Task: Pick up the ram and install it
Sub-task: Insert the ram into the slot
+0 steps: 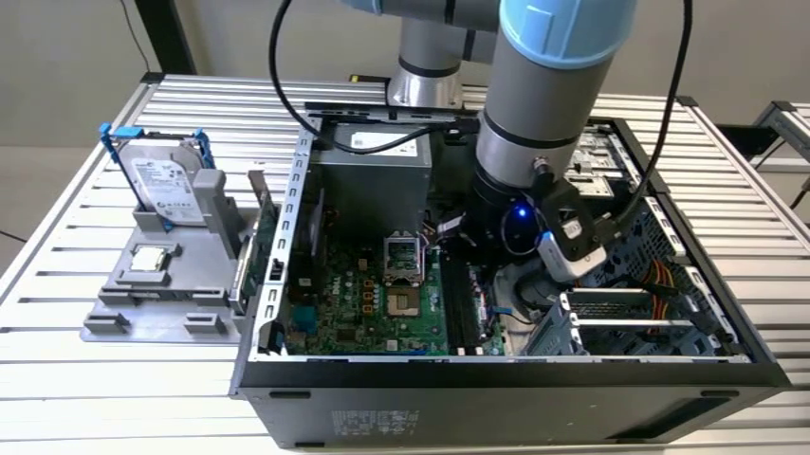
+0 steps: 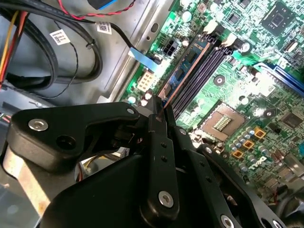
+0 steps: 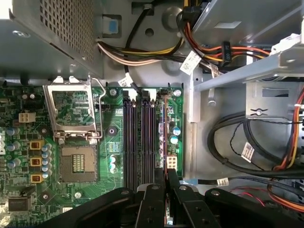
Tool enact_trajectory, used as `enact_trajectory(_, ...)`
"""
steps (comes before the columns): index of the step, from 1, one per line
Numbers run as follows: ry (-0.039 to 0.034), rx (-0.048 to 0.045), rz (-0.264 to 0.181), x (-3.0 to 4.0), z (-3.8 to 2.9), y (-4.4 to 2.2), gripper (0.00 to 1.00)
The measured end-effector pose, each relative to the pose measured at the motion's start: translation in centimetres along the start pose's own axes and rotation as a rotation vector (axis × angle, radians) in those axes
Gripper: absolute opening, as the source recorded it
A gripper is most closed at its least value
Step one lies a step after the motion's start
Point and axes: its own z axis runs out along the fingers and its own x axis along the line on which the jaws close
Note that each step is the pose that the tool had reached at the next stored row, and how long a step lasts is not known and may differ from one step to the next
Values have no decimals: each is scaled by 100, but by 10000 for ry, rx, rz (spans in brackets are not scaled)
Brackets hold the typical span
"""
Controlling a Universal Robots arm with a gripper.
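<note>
Tool [image 2: 161, 111] clamped narrow on the ram [image 2: 187, 61], fingers [image 3: 156, 199] pinching the stick near its middle, edge-on. In the second wrist view, ram seen standing on its long edge over the outermost memory slot [image 2: 202, 71] of the motherboard [image 2: 266, 90], running away from the tool along the slot's length toward the white latches at the far end. Long axis of the ram in line with the slots, not across them; judged close to seated or just above the slot, though contact along the full length could not be told. In the first wrist view, the same stick [image 3: 164, 137] viewed end-on as a thin line at the slot nearest the chassis wall, with the empty dark slots [image 3: 137, 137] lying between it and the CPU socket [image 3: 76, 164]. In the exterior view, tool [image 1: 487, 261] lowered inside the open computer case [image 1: 506, 379], beside the CPU socket [image 1: 402, 275] on the side toward the drive cage. Hard drive in its blue frame [image 1: 162, 180] parked upright on a grey fixture on the worktop [image 1: 76, 379], well apart from the case.
</note>
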Motion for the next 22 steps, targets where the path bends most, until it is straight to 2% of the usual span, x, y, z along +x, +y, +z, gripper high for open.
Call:
enact_trajectory(5,0,-3,-17,10,46,-13,0)
enact_trajectory(11,-1,-5,-18,12,57,-14,0)
enact_trajectory(17,-1,5,-19,18,148,-15,0)
enact_trajectory(22,-1,10,-70,28,161,-16,0)
